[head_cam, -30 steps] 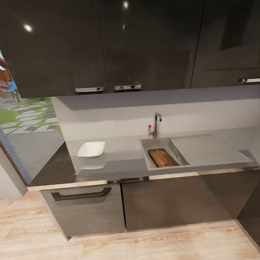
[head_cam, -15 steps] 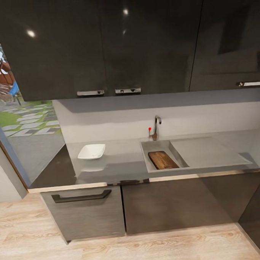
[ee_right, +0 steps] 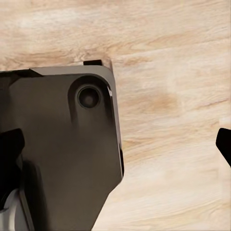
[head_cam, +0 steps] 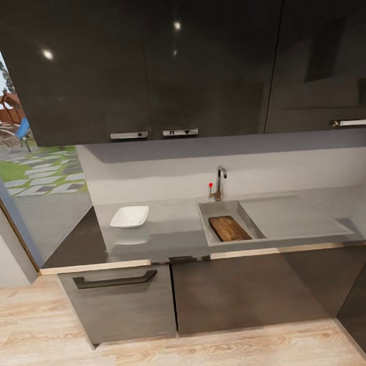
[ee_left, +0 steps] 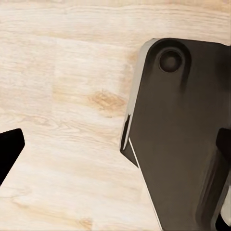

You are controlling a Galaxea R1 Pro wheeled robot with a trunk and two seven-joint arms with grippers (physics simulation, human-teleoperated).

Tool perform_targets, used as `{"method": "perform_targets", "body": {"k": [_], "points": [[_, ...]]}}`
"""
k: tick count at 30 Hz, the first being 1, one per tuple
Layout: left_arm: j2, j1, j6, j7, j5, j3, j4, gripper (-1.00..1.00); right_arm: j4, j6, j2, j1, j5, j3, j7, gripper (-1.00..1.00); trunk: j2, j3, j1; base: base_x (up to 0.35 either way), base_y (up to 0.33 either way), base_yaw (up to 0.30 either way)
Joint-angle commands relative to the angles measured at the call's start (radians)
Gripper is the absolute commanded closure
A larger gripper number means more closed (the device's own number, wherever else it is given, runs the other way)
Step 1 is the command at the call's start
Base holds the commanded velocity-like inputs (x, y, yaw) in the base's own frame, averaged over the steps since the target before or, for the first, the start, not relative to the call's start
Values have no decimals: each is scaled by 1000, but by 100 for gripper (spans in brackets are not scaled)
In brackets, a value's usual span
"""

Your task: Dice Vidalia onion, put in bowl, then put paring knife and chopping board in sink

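Standing back from the kitchen units, the robot looks down across a strip of pale wood-plank floor [head_cam: 213, 348] that lies bare between it and the cabinets, giving open room to roll or turn. Both wrist views look straight down at that same floor and at the dark, rounded-cornered base of the robot [ee_left: 183, 144]. In the left wrist view one dark fingertip [ee_left: 8, 151] of the left claw shows at one edge and another at the opposite edge, set wide apart with nothing between them. The right claw looks the same, spread wide and empty, one fingertip [ee_right: 224, 142] at the picture's edge.

Beyond the floor stand dark grey base cabinets with a black bar handle [head_cam: 115, 279]. Their front edge meets the smooth grey glossy worktop [head_cam: 169, 226]. On it, toward the left, sits the shallow white squarish bowl [head_cam: 130, 216], well apart from the basin. I cannot tell whether it holds diced onion.

Further right is the rectangular stainless steel sink [head_cam: 205, 227] with a flat drainboard beside it. The dark brown wooden chopping board [head_cam: 229, 229] lies inside the basin, so that step looks done. The knife and onion cannot be made out.

Behind the basin rises the chrome faucet [head_cam: 220, 182]. Glossy black wall cupboards [head_cam: 145, 67] overhang the worktop, limiting headroom.
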Motion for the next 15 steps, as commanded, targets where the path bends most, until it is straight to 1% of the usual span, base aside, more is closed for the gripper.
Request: {"method": "perform_targets", "body": {"k": [1, 4, 11, 15], "points": [[-1, 1, -1, 1, 9, -2, -1, -100, -4, -7, -1, -1, -10, 9, -5, -100, -1, 1, 0, 0, 0, 0], [-1, 1, -1, 1, 9, -4, 12, -100, -4, -9, -1, -1, -7, 11, -5, -100, -1, 2, 0, 0, 0, 0], [1, 1, -1, 1, 9, -5, 181, -100, -4, -10, -1, -1, -5, 11, -4, -100, -1, 3, 0, 0, 0, 0], [2, 1, -1, 1, 8, -4, 195, -100, -4, -10, -1, -1, -5, 11, -4, -100, -1, 3, 0, 0, 0, 0]]}}
